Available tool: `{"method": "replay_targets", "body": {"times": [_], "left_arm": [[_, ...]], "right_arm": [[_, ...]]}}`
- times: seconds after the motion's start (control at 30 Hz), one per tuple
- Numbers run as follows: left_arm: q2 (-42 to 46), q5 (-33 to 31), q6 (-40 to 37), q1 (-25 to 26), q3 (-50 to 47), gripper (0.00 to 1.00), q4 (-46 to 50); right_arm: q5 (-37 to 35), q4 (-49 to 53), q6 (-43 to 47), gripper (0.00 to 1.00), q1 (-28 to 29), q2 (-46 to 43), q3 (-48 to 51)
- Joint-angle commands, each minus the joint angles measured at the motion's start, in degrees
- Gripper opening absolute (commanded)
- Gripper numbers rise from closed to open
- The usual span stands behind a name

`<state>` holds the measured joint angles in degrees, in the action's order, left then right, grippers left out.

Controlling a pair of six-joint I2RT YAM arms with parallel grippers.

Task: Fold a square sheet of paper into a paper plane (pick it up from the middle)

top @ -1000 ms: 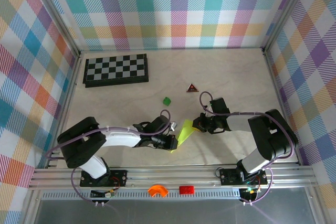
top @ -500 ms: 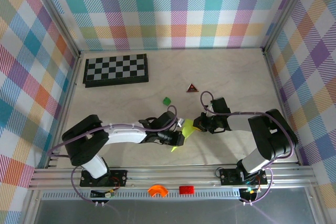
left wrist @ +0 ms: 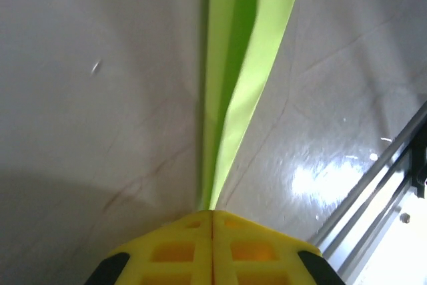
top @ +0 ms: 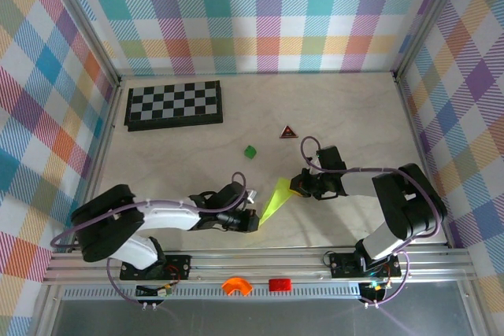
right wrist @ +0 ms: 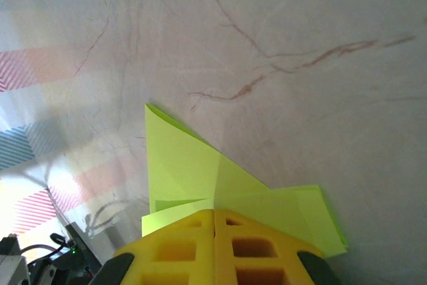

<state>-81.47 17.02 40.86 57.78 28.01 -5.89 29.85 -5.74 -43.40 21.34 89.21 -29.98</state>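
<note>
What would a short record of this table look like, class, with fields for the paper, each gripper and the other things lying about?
paper: lime-green paper plane, folded narrow, spanning from one gripper to the other
left arm: left gripper shut on the paper plane's near end
right arm: right gripper shut on its far end
other things: chessboard at the far left; green block and red triangle mid-table, both apart from the paper
surface: pale table
</note>
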Motion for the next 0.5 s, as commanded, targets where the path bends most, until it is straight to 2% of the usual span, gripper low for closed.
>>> {"method": "replay_targets", "body": {"times": [0.0, 0.07, 0.23, 0.33, 0.47], "left_arm": [[5.6, -3.6, 0.4, 0.1, 0.4, 0.09, 3.0], [6.8, -4.8, -0.1, -1.9, 0.6, 0.1, 3.2], [2.7, 2.9, 0.3, -10.0, 3.0, 0.14, -1.2], [-3.0, 8.3, 0.5, -12.1, 7.0, 0.21, -4.1], [-10.5, 11.3, 2.1, -13.3, 11.9, 0.24, -6.3]], "right_arm": [[-2.3, 4.0, 1.5, 0.06, -0.5, -4.8, -0.8], [-4.5, 6.7, 0.9, 0.1, -0.4, -9.6, -0.5], [-7.9, 11.7, -2.4, 0.24, -0.4, -21.3, 3.9], [-7.7, 12.3, -5.4, 0.29, -0.4, -26.6, 7.6], [-6.2, 12.5, -8.0, 0.33, -0.4, -31.0, 11.0]]}}
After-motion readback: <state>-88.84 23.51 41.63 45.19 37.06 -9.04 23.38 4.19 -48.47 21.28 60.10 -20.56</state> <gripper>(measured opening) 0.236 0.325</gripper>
